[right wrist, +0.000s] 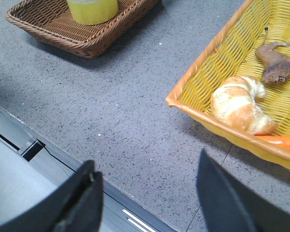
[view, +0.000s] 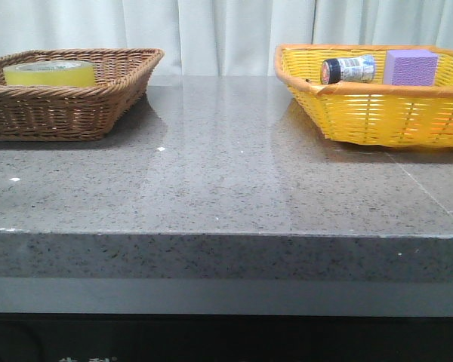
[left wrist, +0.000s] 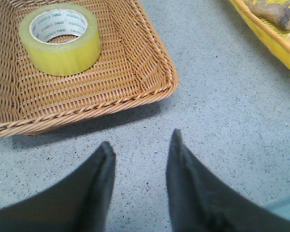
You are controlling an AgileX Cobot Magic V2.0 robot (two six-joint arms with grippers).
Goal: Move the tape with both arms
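Tape lying flat in brown basket, surface's far left corner. Left gripper nearby, parted narrowly, empty. Right gripper spread wide, empty, near yellow basket. Probably waiting for handover.

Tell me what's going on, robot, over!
Left gripper open, empty, over bare table short of brown basket. Right gripper open, empty. Tape lying flat in brown basket, untouched. Nothing blocking it.
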